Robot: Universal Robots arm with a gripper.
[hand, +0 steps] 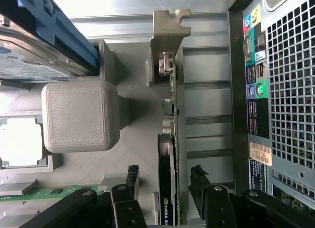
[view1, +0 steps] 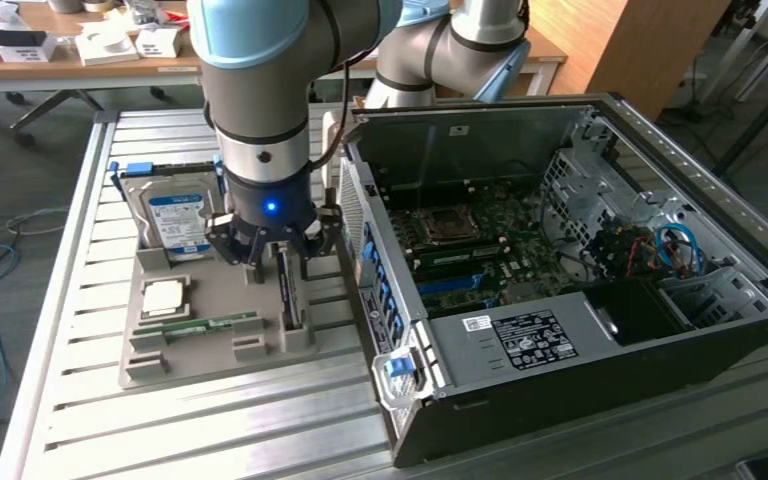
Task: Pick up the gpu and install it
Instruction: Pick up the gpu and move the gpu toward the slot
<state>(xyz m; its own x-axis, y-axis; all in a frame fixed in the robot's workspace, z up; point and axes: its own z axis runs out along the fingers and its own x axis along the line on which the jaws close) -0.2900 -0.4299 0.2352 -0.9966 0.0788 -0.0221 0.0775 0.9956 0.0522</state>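
Both end effector (hand: 166, 175) fingers (hand: 132, 178) spread wide, straddling upright gpu (hand: 167, 193), not touching

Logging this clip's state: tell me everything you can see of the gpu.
The gpu is a thin card standing on its long edge in a slot of the grey holder, beside the computer case. It has a green board, a black cooler with a green logo, and a silvery metal bracket at one end. The open gripper straddles it, a gap showing on each side; nothing grips it.
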